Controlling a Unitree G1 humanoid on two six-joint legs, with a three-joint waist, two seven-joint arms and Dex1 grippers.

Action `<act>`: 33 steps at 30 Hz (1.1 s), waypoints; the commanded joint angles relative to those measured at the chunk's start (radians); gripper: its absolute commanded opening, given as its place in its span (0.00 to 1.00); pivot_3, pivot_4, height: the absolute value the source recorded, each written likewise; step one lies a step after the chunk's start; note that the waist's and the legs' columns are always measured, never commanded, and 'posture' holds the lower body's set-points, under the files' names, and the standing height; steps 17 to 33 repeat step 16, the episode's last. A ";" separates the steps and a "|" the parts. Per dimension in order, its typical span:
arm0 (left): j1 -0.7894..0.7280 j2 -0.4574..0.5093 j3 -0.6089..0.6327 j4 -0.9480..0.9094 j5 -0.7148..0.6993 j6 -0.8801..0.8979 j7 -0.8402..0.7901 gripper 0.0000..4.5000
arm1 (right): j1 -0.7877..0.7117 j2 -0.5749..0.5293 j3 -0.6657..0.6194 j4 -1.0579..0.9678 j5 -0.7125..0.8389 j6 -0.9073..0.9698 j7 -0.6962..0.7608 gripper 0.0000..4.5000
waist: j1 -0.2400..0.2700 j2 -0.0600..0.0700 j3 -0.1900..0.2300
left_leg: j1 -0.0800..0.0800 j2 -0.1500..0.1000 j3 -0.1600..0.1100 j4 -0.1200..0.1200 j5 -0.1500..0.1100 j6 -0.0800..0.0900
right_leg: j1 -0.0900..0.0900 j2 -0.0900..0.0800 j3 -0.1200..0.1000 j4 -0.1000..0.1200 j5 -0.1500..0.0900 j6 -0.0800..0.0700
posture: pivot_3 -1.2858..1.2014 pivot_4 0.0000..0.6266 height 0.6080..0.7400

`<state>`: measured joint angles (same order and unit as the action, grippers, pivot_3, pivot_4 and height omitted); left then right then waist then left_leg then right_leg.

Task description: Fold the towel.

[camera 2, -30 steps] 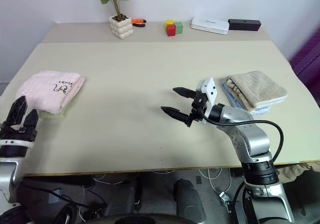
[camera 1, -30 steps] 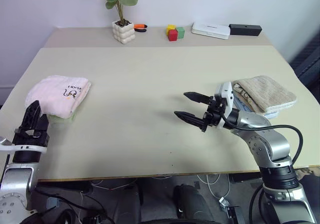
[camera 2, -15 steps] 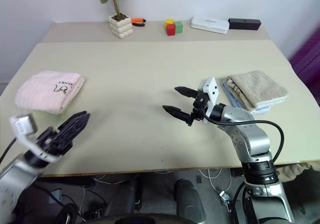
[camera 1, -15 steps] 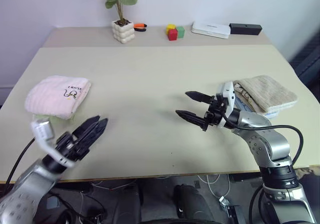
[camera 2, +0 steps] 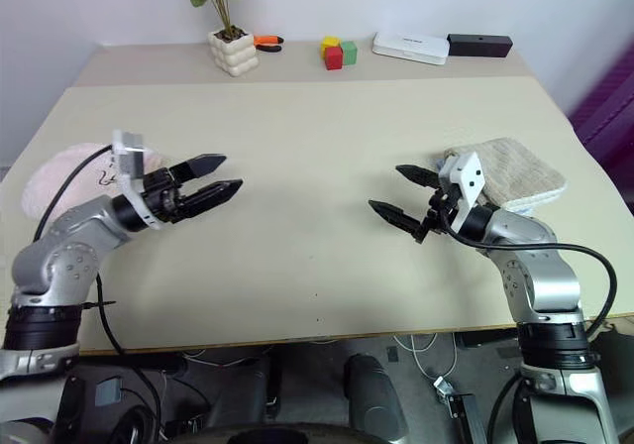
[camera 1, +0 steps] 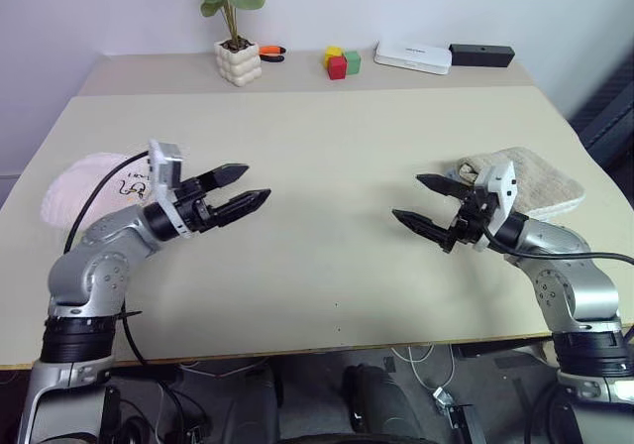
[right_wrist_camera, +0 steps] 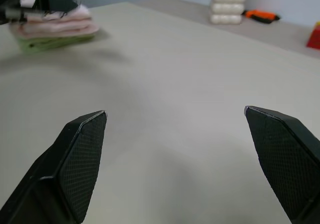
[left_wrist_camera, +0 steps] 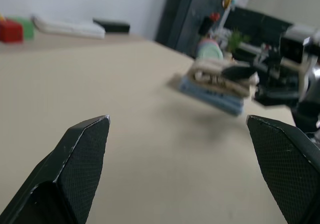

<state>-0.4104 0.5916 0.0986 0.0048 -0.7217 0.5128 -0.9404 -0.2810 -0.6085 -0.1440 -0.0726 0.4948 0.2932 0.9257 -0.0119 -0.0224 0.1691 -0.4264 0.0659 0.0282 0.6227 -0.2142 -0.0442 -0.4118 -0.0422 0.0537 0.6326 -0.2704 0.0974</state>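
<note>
1. Towel (camera 1: 84, 178), pale pink with a small dark drawing on its top, lies folded near the left edge of the bench (camera 1: 327, 157), partly hidden behind the left arm.
2. Seen from the right wrist, the pink towel rests on top of a light green cloth (right_wrist_camera: 47, 41).
3. Left claw (camera 1: 243, 188) hangs above the bench just right of the towel, pointing toward the middle; its two black fingers (left_wrist_camera: 82, 156) are spread apart and grasp nothing.
4. Right claw (camera 1: 421, 204) hangs above the bench on the right side, pointing back toward the left one; its fingers (right_wrist_camera: 75, 154) are likewise released, with nothing between them.
5. The two claws face each other across bare bench, well apart.
6. A tan ribbed towel (camera 1: 530, 178) lies just behind the right claw, stacked on a blue one (left_wrist_camera: 212, 95).
7. Along the far edge stand a potted plant (camera 1: 238, 28), an orange-handled tool (camera 1: 267, 52), coloured blocks (camera 1: 340, 62), a white box (camera 1: 413, 57) and a black box (camera 1: 481, 55).
</note>
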 commanded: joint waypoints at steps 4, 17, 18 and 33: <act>-0.122 -0.112 -0.098 0.105 0.144 -0.047 0.054 1.00 | 0.007 -0.059 -0.092 0.057 -0.006 -0.062 0.026 1.00 | 0.016 0.000 0.000 | -0.001 -0.002 0.000 0.005 0.000 0.000 | 0.002 -0.002 0.000 -0.001 0.000 0.002 | 0.52 0.24 1.00; -0.151 -0.192 -0.086 0.159 0.205 -0.073 0.066 1.00 | 0.042 -0.084 -0.106 0.035 -0.021 -0.090 0.008 1.00 | 0.010 0.001 0.000 | -0.001 -0.002 -0.001 0.005 0.000 0.000 | 0.003 -0.001 0.000 0.000 0.002 0.007 | 0.52 0.24 1.00; -0.151 -0.192 -0.086 0.159 0.205 -0.073 0.066 1.00 | 0.042 -0.084 -0.106 0.035 -0.021 -0.090 0.008 1.00 | 0.010 0.001 0.000 | -0.001 -0.002 -0.001 0.005 0.000 0.000 | 0.003 -0.001 0.000 0.000 0.002 0.007 | 0.52 0.24 1.00; -0.151 -0.192 -0.086 0.159 0.205 -0.073 0.066 1.00 | 0.042 -0.084 -0.106 0.035 -0.021 -0.090 0.008 1.00 | 0.010 0.001 0.000 | -0.001 -0.002 -0.001 0.005 0.000 0.000 | 0.003 -0.001 0.000 0.000 0.002 0.007 | 0.52 0.24 1.00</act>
